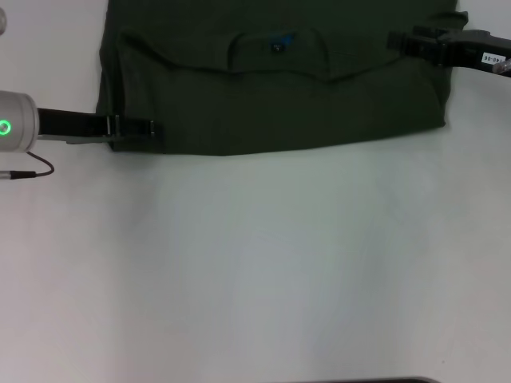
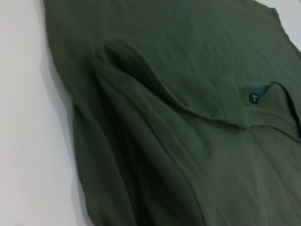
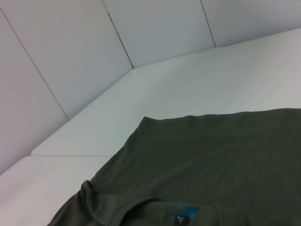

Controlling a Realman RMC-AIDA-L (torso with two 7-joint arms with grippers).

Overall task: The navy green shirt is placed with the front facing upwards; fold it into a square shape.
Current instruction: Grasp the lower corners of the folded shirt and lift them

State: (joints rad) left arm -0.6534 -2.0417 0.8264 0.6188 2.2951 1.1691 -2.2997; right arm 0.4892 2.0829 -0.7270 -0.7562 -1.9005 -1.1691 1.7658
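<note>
The navy green shirt (image 1: 271,88) lies folded at twelve o'clock on the white bench (image 1: 263,263), collar tag (image 1: 277,46) up. The left hand (image 1: 144,128) and the right hand (image 1: 397,41) sit at its edges; whether either grips cannot be told.

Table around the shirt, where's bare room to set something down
The widest bare stretch of table lies in front of the navy green shirt. A narrow strip borders its left edge, above the left gripper. The shirt's right edge is crowded by the right gripper.

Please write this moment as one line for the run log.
shirt: folded, collar and neck tag up | left gripper: at its left edge | right gripper: at its right corner | table
</note>
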